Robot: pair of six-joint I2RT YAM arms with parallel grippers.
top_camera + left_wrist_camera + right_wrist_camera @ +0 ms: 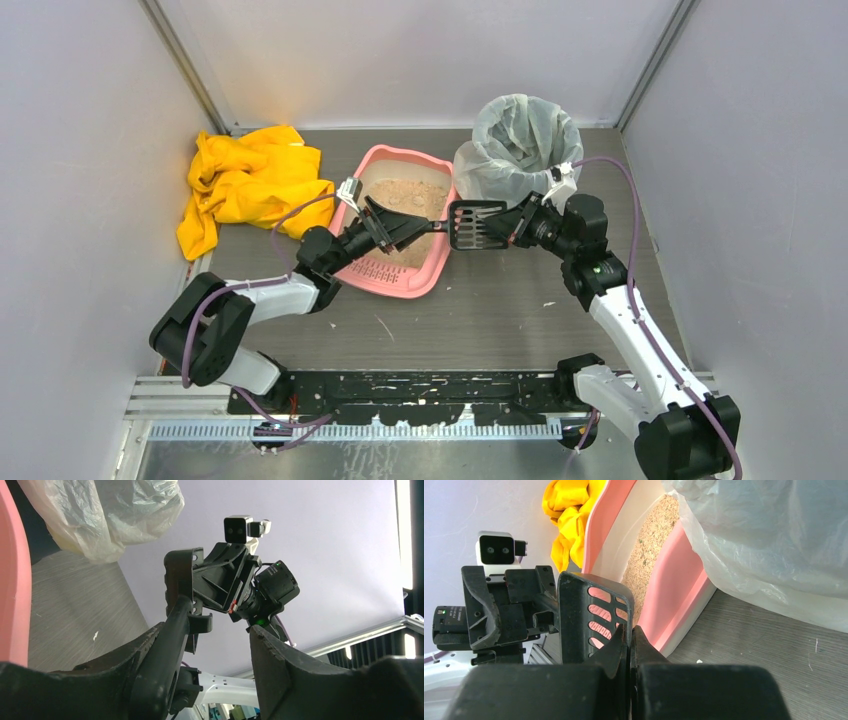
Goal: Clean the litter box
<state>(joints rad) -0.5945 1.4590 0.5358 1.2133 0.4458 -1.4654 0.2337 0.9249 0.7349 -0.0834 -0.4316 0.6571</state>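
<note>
Top view: litter box (437, 268) sits mid-table (480, 310) between yellow cloth (250, 180) and lined bin (520, 140), beige litter (415, 195) inside. Black slotted scoop (472, 225) hangs in the air over the box's right edge. Right gripper (505, 224) pinches the scoop head; left gripper (427, 227) is at the handle end. Left wrist view: handle lies between the jaws, against one finger (150, 655) — the other finger stands apart, so the jaws are parted and not clamped. Right wrist view: fingers (616, 647) are closed tight on the scoop's rim — pink box wall and bin liner just behind.
</note>
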